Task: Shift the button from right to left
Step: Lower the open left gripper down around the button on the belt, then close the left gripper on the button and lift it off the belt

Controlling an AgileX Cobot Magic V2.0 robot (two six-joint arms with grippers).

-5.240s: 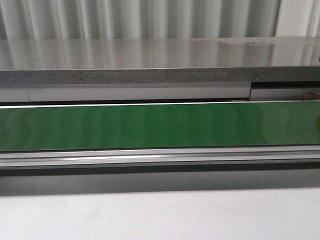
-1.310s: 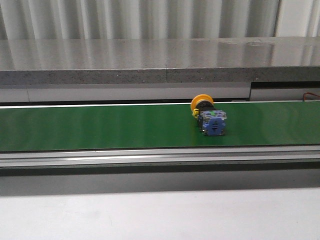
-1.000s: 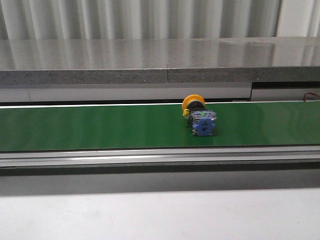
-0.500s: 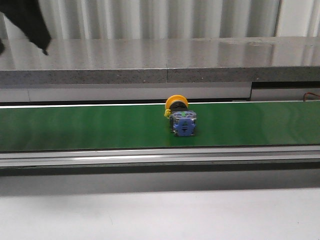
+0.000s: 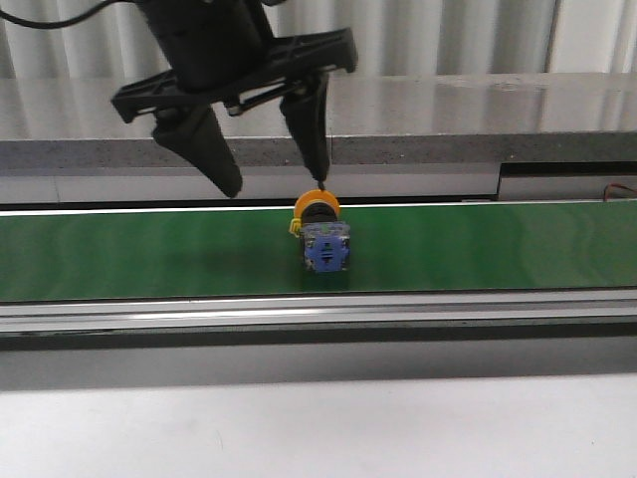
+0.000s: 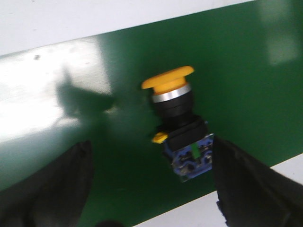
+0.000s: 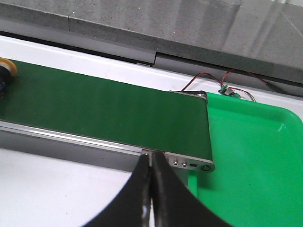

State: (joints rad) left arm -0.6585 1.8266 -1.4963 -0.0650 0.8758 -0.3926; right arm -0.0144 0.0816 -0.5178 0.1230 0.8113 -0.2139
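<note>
Left gripper (image 5: 274, 189): spread wide, empty, held above the belt, one finger tip just over the yellow cap.
Right gripper (image 7: 151, 189): fingers pressed together, nothing held, parked near the belt's end beside a green tray (image 7: 255, 156).
Button (image 5: 323, 242): lying on its side on the green conveyor belt (image 5: 119, 254), cap toward the far edge, contact block toward the robot.
Grasp advice: the jaws were best centred over the black collar, lowered to straddle it, and closed only once the body was squarely between them.
</note>
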